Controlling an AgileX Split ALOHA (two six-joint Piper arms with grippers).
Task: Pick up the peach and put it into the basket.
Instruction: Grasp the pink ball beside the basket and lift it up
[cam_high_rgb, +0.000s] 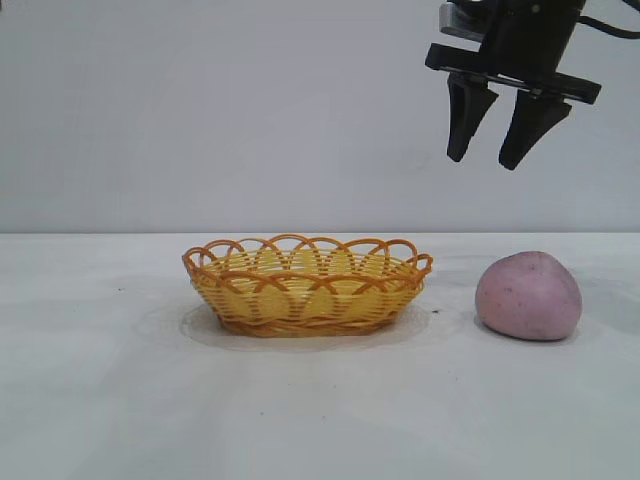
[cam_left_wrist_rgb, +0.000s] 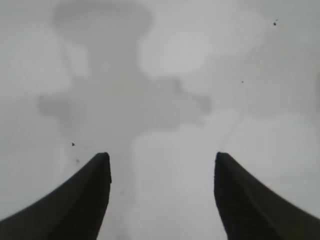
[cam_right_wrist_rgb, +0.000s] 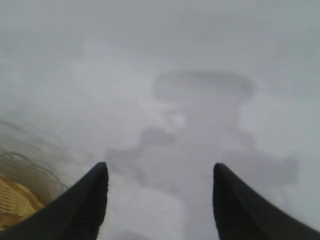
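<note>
My right fingers (cam_high_rgb: 525, 125) hang high above the table (cam_high_rgb: 100, 400), spread apart and holding nothing, tips pointing down. The peach (cam_high_rgb: 528, 296) sits on the table below them and a little off to the exterior view's right, so it is not square under the gap between the two tips. The basket (cam_high_rgb: 306, 284) stands on the peach's other side, to the view's left. It is near the peach but not touching it, and it has nothing in it yet.

Seen from my right wrist, those fingers (cam_right_wrist_rgb: 85, 200) frame bare table. Only a sliver of the basket's woven rim (cam_right_wrist_rgb: 15, 200) shows at the edge, and the peach does not show at all. I judge that I still need to shift away from the basket before going down.

My left fingers (cam_left_wrist_rgb: 85, 200) are also released and empty, and there is only plain table between them. That arm does not appear in the exterior view, so the right arm is the one placed for the pickup.

The peach is a rounded lump, slightly broader than it is tall, with no strong long axis. I think almost any angle across its middle would suit the grasp, though the spread of my tips looks narrower than its width.
</note>
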